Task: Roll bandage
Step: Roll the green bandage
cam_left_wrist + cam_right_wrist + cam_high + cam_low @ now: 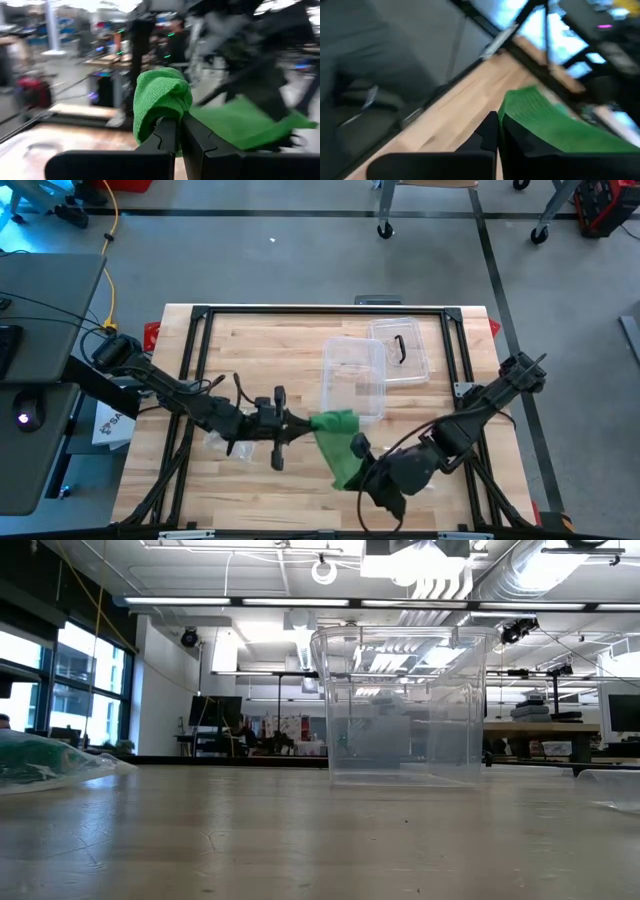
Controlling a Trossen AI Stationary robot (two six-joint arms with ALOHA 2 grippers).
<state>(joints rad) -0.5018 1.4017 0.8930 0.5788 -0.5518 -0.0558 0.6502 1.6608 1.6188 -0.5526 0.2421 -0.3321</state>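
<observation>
Bright, even overhead light fills the room, with glare from the white ceiling strip lamps [300, 602] toward twelve o'clock in the low view. Both wrist views are smeared by motion blur; the pale wooden tabletop [260, 345] shows only faint shadows.

Held up stretched between left gripper [308, 423] and right gripper [362, 452] just in front of the container [352, 376], the bandage [338, 442], with the lid [400, 348] resting just behind-right of that container.
</observation>
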